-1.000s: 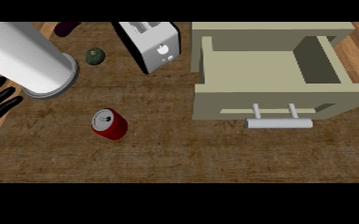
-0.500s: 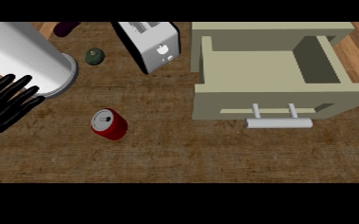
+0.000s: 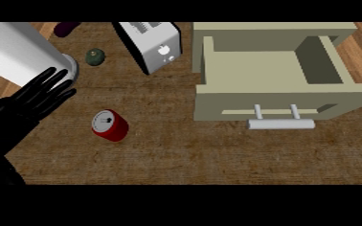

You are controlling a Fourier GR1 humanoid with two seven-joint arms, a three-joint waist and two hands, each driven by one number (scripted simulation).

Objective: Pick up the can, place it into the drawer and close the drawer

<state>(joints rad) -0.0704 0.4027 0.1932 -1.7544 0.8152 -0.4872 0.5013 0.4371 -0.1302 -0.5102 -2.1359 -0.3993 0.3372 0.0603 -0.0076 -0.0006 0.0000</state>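
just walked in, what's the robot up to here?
The left hand is at the counter's left edge with fingers straight, up and left of the red can and holding nothing. The can stands alone on the counter. The drawer is open with nothing visible inside. No right hand shows.

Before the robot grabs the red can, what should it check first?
1. Can within sight, nothing on top: ok.
2. Left hand open, fingers straight: ok.
3. Left hand touching the can: not ok, it sits apart, up-left of it.
4. Drawer pulled open, inside bare: ok.
5. Counter between can and drawer free of the toaster: ok.
6. Right hand ready: cannot tell, not in view.
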